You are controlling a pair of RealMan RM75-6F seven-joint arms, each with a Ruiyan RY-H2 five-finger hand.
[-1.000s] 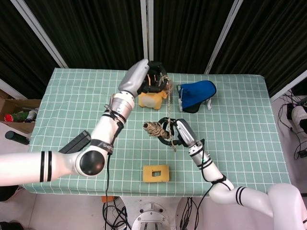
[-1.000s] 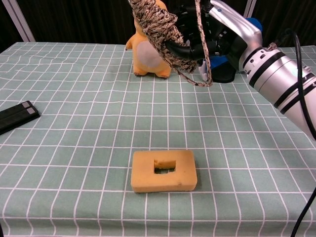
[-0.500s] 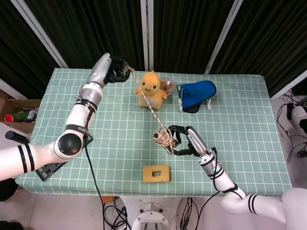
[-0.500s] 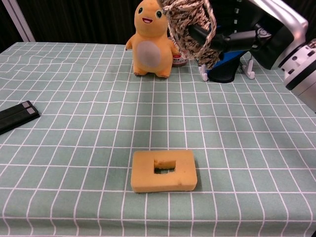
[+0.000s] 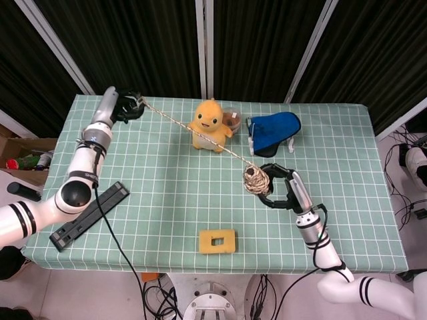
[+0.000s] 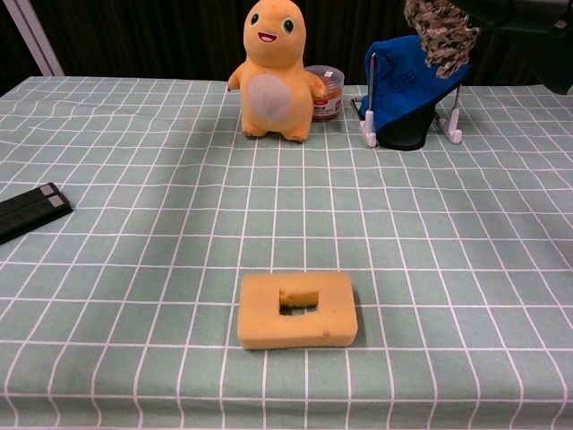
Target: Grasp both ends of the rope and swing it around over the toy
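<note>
Braided rope, in plain view across the toy, stretches between gripping left hand and right hand.

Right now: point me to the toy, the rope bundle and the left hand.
toy [image 6: 273, 72], chest view, on its pale belly.
rope bundle [image 5: 255, 180], head view, on the wound coil at the right hand.
left hand [image 5: 127, 107], head view, on its dark fingers at the rope end.
</note>
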